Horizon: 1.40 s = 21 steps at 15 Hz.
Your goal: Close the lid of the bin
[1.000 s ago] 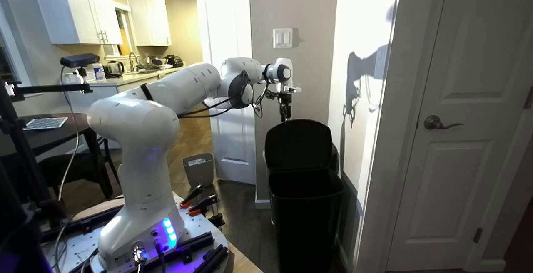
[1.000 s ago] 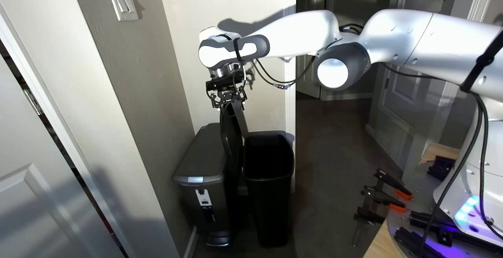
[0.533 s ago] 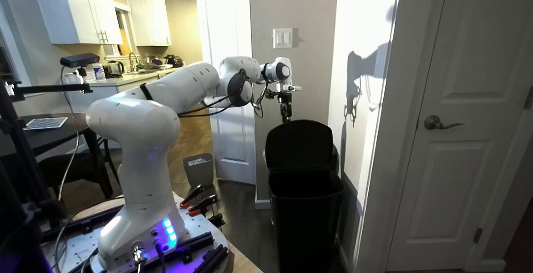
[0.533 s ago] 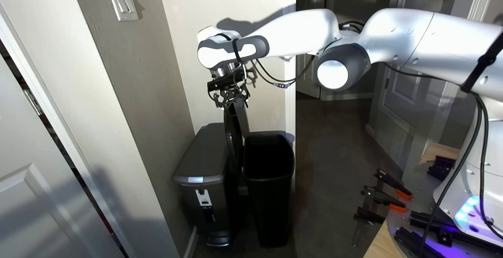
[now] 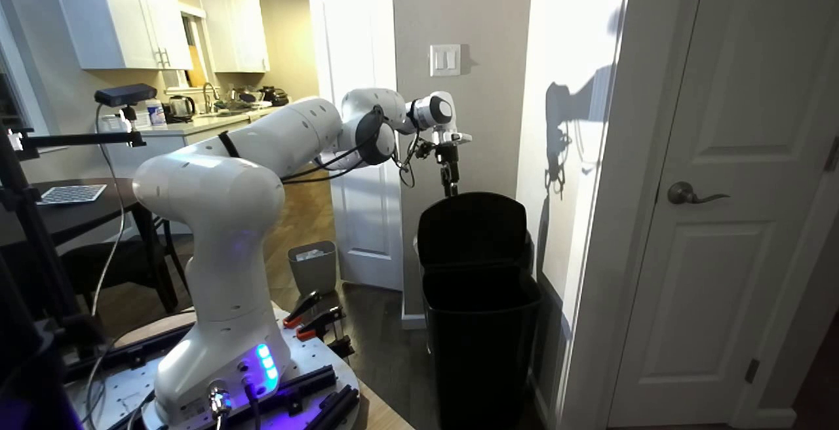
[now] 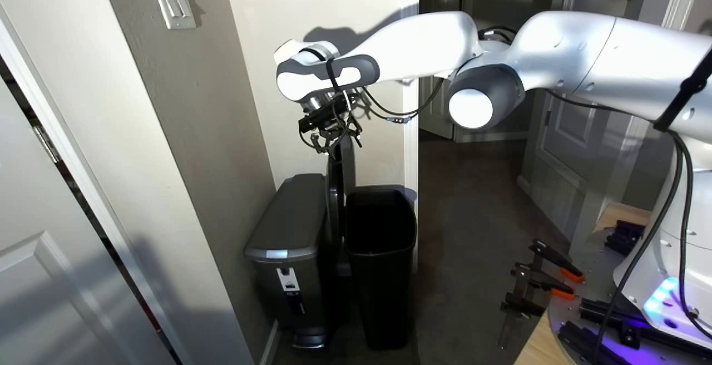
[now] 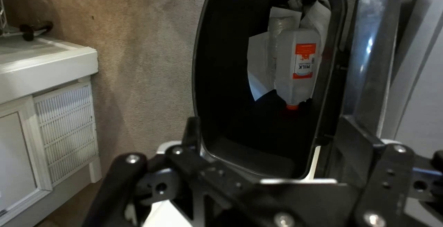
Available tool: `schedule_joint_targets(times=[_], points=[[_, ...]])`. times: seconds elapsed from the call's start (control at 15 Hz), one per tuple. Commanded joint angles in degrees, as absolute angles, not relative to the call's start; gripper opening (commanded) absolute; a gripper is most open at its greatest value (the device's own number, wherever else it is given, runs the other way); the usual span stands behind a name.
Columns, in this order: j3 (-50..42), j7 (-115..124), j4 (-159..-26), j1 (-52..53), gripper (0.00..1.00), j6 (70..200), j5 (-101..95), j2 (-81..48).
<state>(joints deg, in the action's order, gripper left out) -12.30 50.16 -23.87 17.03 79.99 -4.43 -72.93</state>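
One black lid [image 5: 472,230] stands almost straight up from the bin [image 5: 482,364], its rounded free edge pointing upward and its long axis level along the hinged long side of the rim. The bin is on the floor [image 6: 467,276], well apart from the near corner of the kitchen counter [image 5: 196,126]. At the lid's upper edge is the gripper [image 5: 450,189], its jaws spread wide; whether it touches the lid I cannot tell. Inside the bin lie a milk jug [image 7: 290,71], its red cap [image 7: 292,107] toward the foot of the wrist view, and some pale sheets [image 7: 258,66]. Just beside the lid, away from the bin's mouth, is a dark gray step bin [image 6: 289,215], top down. A small wastebasket [image 5: 313,276] holding something white [image 5: 309,255] stands out past the counter's near corner; a kettle [image 5: 183,107] sits close to that corner.
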Motion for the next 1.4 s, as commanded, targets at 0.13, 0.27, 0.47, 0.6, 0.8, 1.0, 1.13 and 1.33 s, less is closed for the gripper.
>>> schedule_joint_targets(times=[0.13,0.27,0.47,0.6,0.8,1.0,1.13,1.33], points=[[-13.78,48.47,-27.03,18.49,1.0,75.26,-6.45,-71.73],[-14.06,47.17,-27.47,18.81,1.0,72.58,-6.88,-71.54],[-12.35,44.83,-20.45,17.84,1.0,63.76,-9.5,-75.61],[-14.66,42.49,-28.2,19.86,1.0,62.27,-10.1,-71.91],[-15.7,38.54,-28.11,20.89,1.0,56.99,-13.53,-72.38],[-14.54,34.46,-19.26,19.91,1.0,52.49,-16.69,-77.12],[-14.42,33.44,-26.0,20.66,1.0,57.12,-14.39,-73.18],[-14.69,36.0,-24.14,20.59,1.0,56.36,-14.44,-74.65]])
